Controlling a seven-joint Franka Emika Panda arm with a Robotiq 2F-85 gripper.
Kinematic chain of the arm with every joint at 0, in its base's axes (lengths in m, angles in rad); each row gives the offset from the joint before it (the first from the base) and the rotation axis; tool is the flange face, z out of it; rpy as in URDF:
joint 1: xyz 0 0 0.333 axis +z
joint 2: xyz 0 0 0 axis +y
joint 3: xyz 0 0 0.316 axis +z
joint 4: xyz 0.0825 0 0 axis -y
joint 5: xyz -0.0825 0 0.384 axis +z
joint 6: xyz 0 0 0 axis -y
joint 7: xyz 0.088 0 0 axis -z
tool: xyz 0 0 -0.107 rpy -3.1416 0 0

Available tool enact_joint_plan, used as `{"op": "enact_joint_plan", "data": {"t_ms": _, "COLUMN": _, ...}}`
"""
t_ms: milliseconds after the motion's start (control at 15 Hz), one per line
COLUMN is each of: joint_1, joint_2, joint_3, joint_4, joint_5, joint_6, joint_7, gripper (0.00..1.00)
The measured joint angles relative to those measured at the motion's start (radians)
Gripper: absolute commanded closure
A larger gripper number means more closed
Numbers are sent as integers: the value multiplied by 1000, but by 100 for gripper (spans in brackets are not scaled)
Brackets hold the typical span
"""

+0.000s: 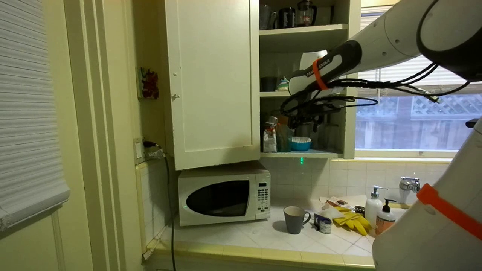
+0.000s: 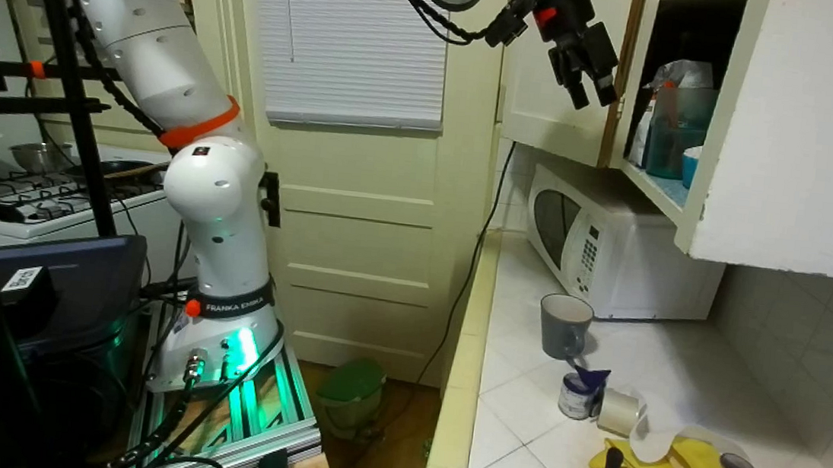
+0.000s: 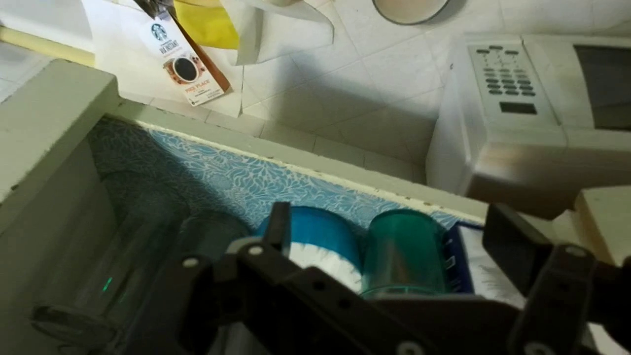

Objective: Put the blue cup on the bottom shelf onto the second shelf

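Cup [image 1: 300,146] (squat, blue; prob. the target, tho teal tumbler [image 3: 406,251] beside it can't be ruled out) sits on btm. shelf [image 1: 320,154]. Gripper [image 2: 593,100] near, jaws spread wide, pinching nothing. Est.: approach stage; grasp, lift, set-down on 2nd shelf [image 1: 273,94] all undone.

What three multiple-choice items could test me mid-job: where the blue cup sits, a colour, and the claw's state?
1. Where is the blue cup? A) second shelf B) bottom shelf C) counter
2. What colour are the gloves? A) pink B) black C) yellow
3. How does the claw stand? A) open B) shut, empty C) shut on the grey mug

1 B: an exterior view shows it resting there.
2 C: yellow shows in both exterior views.
3 A: in the wrist view its fingers stand well apart.
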Motion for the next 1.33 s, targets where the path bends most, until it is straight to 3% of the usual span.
{"op": "enact_joint_plan", "data": {"t_ms": 600, "joint_1": -97, "joint_2": 115, "joint_3": 24, "joint_4": 60, "joint_5": -47, "joint_6": 292, "joint_7": 356, "gripper": 0}}
{"op": "enact_joint_plan", "data": {"t_ms": 1333, "joint_1": -102, "joint_2": 160, "joint_3": 30, "joint_4": 92, "joint_5": -39, "joint_6": 377, "joint_7": 529, "gripper": 0}}
